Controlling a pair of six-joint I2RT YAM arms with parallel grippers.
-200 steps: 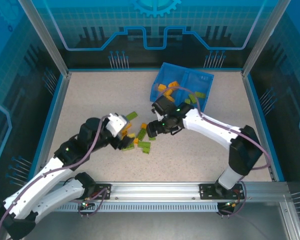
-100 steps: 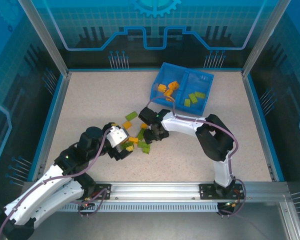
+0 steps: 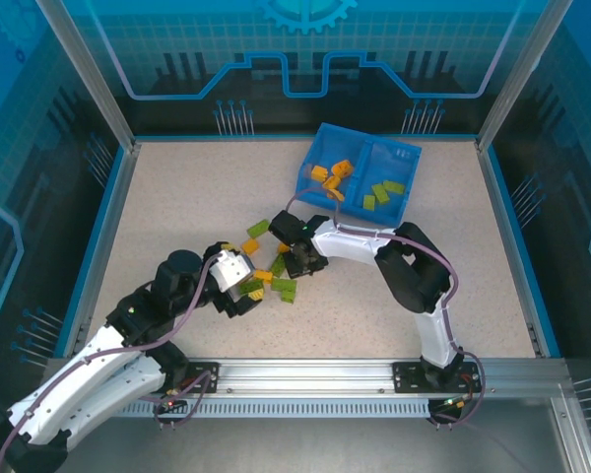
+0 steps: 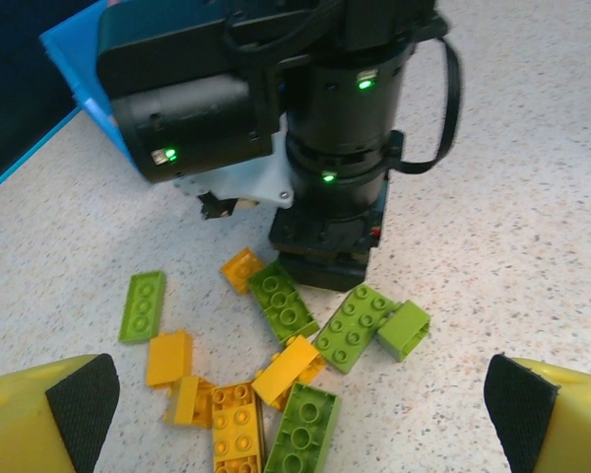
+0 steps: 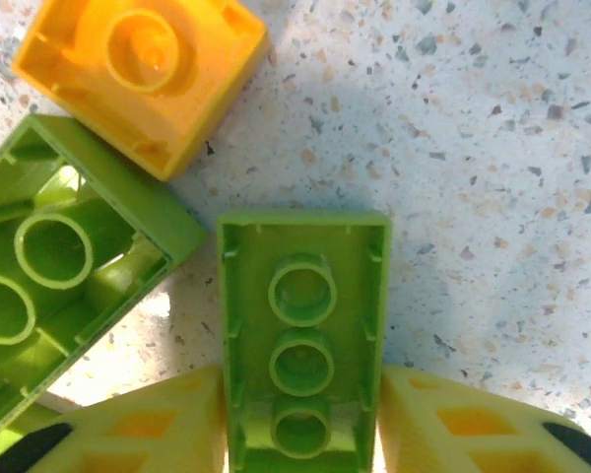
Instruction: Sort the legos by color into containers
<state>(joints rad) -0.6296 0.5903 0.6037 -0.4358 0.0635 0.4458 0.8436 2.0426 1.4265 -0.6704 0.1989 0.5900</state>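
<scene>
Orange and light green legos (image 3: 266, 281) lie in a loose pile at mid-table. My right gripper (image 3: 297, 264) points straight down into the pile. In the right wrist view its yellow fingers (image 5: 128, 434) press both long sides of an upside-down light green lego (image 5: 303, 325) on the table. My left gripper (image 3: 244, 296) hovers just left of the pile, open, the pile (image 4: 295, 345) between its wide-apart pads. The blue tray (image 3: 320, 131) at the back holds orange legos (image 3: 330, 175) in its left compartment and green legos (image 3: 382, 189) in its right.
Beside the gripped brick lie an orange lego (image 5: 143, 69) and another upturned green lego (image 5: 49, 276). The right gripper's black body (image 4: 320, 256) stands right behind the pile in the left wrist view. A single green lego (image 3: 258, 228) lies apart.
The right arm has folded in and its gripper has come down left onto the pile, around a green lego. The left gripper has drawn back slightly toward the near edge.
</scene>
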